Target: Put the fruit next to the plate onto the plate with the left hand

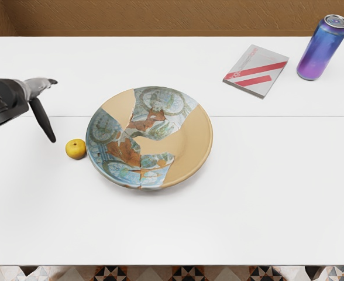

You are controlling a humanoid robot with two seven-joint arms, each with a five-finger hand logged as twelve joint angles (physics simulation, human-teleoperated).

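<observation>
At the white table's (265,199) left edge, the black-and-grey left robot hand (21,96) hangs open and empty, at 10 o'clock from the small round orange fruit (75,148). The fruit lies on the table just beside the 9 o'clock rim of the broad tan, blue-patterned ceramic plate (200,136), with bare table in front.

The fruit (75,148) lies just left of the plate (198,137); the left hand (24,96) hovers near the left edge of the counter (265,193), fingers (43,120) spread.

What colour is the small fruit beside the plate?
The fruit is yellow-orange with a small dark dimple; the head view shows it best.
</observation>
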